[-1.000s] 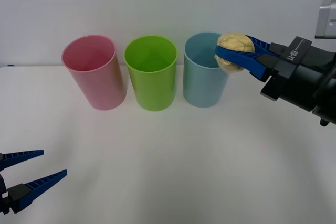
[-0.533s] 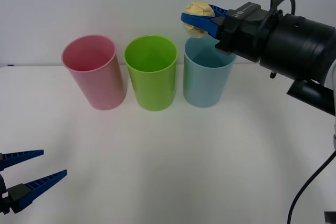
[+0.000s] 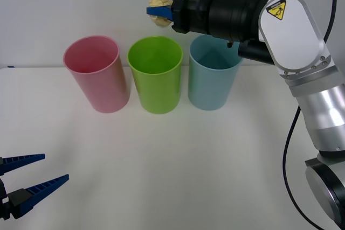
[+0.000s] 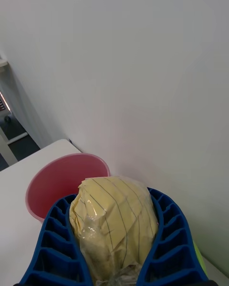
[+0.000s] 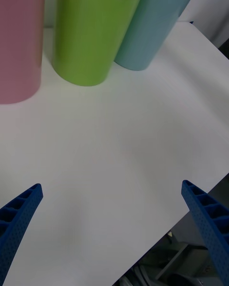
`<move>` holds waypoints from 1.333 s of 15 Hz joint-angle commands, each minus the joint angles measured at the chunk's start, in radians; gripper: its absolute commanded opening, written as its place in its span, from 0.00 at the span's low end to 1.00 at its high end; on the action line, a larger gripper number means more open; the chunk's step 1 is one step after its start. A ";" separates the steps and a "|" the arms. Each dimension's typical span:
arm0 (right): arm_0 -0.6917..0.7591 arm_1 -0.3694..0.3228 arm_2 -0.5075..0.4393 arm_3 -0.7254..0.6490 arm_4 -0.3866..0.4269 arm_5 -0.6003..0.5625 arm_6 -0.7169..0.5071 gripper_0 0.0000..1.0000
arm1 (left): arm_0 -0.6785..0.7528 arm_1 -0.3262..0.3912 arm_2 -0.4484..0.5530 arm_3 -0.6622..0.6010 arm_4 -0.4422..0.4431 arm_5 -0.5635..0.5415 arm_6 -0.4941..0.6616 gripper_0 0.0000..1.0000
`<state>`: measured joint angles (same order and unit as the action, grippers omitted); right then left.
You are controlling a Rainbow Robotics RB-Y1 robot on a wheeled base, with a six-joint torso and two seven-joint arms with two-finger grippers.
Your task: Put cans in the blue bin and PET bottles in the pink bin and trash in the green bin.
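Observation:
My right gripper (image 3: 159,11) is shut on the trash (image 3: 160,4), a pale yellow crumpled ball, held high in the air above the green bin (image 3: 156,74). In the right wrist view the trash (image 4: 114,224) sits wedged between the blue fingers (image 4: 55,238), with the pink bin (image 4: 57,186) beyond it. The pink bin (image 3: 97,72), the green bin and the blue bin (image 3: 211,71) stand in a row at the back of the table. My left gripper (image 3: 29,179) rests open low at the front left, away from the bins.
The white table (image 3: 178,160) stretches in front of the bins. A white wall rises right behind the row. In the left wrist view the table's edge (image 5: 191,171) runs close to the open fingers.
My right arm has swung the trash left, from beside the blue bin's rim to a spot above the green bin. The left arm has stayed still.

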<state>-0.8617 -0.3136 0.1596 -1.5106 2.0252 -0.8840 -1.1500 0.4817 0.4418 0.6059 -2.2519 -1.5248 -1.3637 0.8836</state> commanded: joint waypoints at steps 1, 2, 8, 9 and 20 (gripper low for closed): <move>-0.082 0.001 0.083 0.115 0.064 0.040 -0.011 0.00 | 0.000 0.000 0.000 0.000 0.000 0.000 0.000 1.00; -0.103 0.001 0.113 0.141 0.098 0.056 -0.033 0.00 | 0.000 0.000 0.000 0.000 0.000 0.000 0.000 1.00; -0.143 0.001 0.186 0.224 0.152 0.057 0.007 0.00 | 0.000 0.000 0.000 0.000 0.000 0.000 0.000 1.00; -0.143 0.001 0.192 0.230 0.153 0.057 0.007 0.00 | 0.000 0.000 0.000 0.000 0.000 0.000 0.000 1.00; -0.139 -0.010 0.244 0.233 0.187 0.030 -0.004 0.00 | 0.000 0.000 0.000 0.000 0.000 0.000 0.000 1.00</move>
<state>-1.0014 -0.3246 0.4009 -1.2776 2.2120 -0.8534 -1.1512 0.4817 0.4418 0.6059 -2.2519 -1.5248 -1.3637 0.8836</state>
